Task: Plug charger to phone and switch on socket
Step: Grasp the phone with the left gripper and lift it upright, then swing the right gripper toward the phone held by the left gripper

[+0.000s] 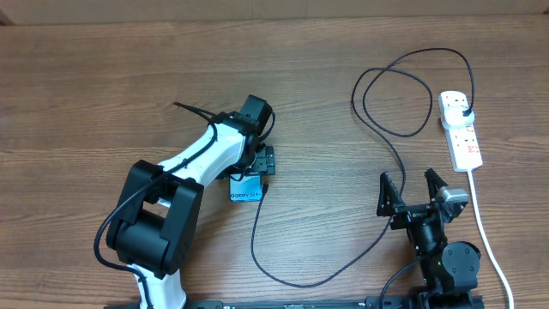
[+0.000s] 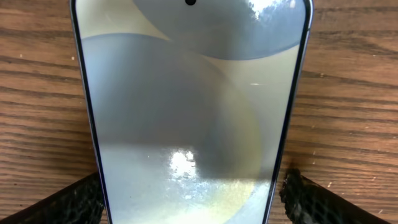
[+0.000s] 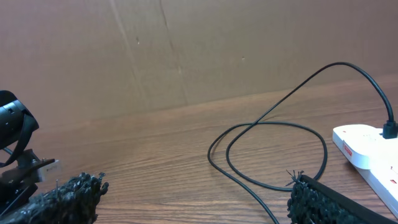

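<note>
The phone [image 1: 246, 190] lies flat on the wooden table, its light screen filling the left wrist view [image 2: 186, 93]. My left gripper [image 1: 262, 163] is over it, open, with one finger along each long edge [image 2: 193, 180]; a sliver of wood shows by the right finger [image 2: 305, 199]. The charger cable [image 1: 255, 227] runs up to the phone's near right corner, where its tip lies. Its black plug [image 1: 466, 112] sits in the white socket [image 1: 463, 142]. My right gripper [image 1: 407, 174] stands open above the table, holding nothing, and the cable [image 3: 277, 124] loops just beyond it.
The socket's white cord [image 1: 485, 232] trails toward the front edge, right of my right arm. The charger loops widely between the socket and the phone. A brown cardboard wall [image 3: 186, 50] stands behind the table.
</note>
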